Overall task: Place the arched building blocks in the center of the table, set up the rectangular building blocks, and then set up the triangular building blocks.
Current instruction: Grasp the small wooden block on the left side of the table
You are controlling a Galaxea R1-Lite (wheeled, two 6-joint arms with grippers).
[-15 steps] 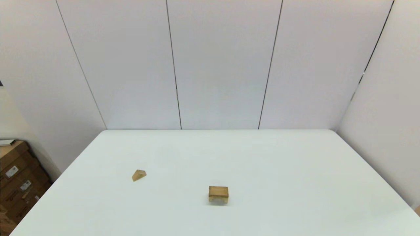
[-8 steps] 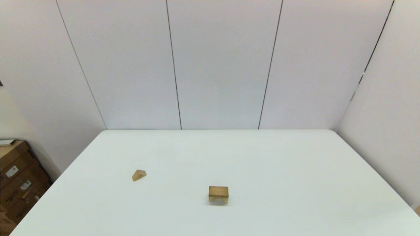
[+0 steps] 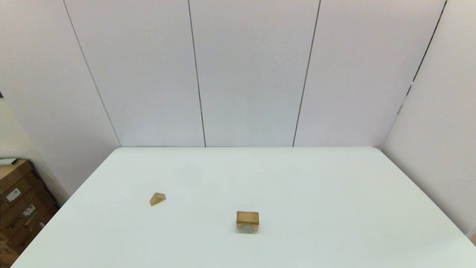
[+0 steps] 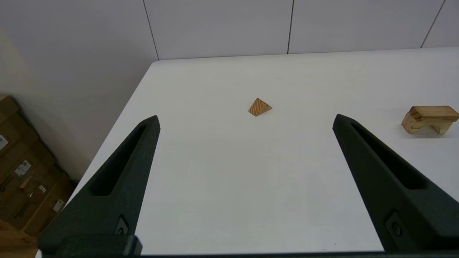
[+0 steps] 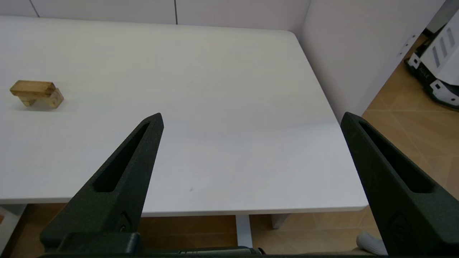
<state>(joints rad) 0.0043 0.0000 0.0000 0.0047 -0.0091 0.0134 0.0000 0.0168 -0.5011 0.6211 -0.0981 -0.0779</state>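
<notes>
Both my pincers are hanging back at the near edge of the table, fingers spread wide with nothing between them. My left gripper is over the table's near-left part, and my right gripper sits just off the near-right edge, with floor showing under it. Neither arm shows up in the head view.

Landmark: the arched block, standing arch-down roughly mid-table, a bit toward my side. From the left wrist and the right wrist you can see the rectangular block lying flat right on top of it, touching, so the pair looks like a little bridge with a cap.

The triangular block is well off to the left of that stack and slightly farther from me, sitting alone on the white top; its striped triangular end faces my left wrist camera.

Cardboard boxes are stacked on the floor way left of the stack, past the table's edge.
</notes>
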